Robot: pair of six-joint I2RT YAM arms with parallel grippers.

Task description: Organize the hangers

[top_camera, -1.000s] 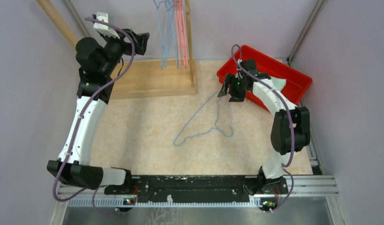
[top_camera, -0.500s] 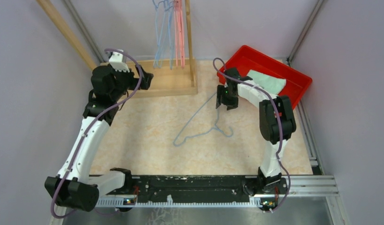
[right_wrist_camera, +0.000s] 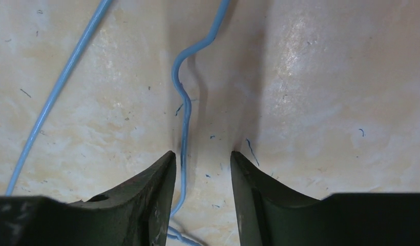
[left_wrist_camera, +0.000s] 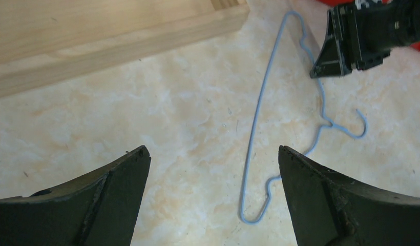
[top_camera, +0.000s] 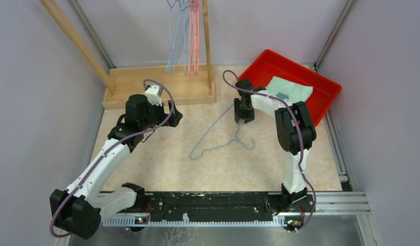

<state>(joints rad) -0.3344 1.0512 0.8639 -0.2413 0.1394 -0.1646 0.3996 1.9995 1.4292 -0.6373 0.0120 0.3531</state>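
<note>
The right jaws (right_wrist_camera: 203,154) stand apart with a narrow gap. A thin light-blue wire hanger (right_wrist_camera: 185,123) runs lengthwise through that gap, hard against the inner face of one finger and clear of the other, so nothing is clamped yet. The wire lies across the line the jaws shut along, which I judge to suit a pinch. From above, these jaws (top_camera: 243,119) sit over the far right end of the hanger (top_camera: 213,128). It lies flat on the beige marbled surface (top_camera: 162,159), its long side slanting from there toward the near left and its hook turned to the near right. The right arm is plainly the nearer one. The left jaws (left_wrist_camera: 213,148) are spread wide and hold nothing, looking at the hanger (left_wrist_camera: 254,128) from well to its left. Further out, blue and pink wire hangers (top_camera: 190,36) hang on a pale wooden rack (top_camera: 162,87), and a red plastic bin (top_camera: 256,64) holds a pale green cloth (top_camera: 290,89). The wire stays in sight between the fingers, but their tips' contact with the surface cannot be told. The hung hangers overlap, and the frame cuts off their tops.
</note>
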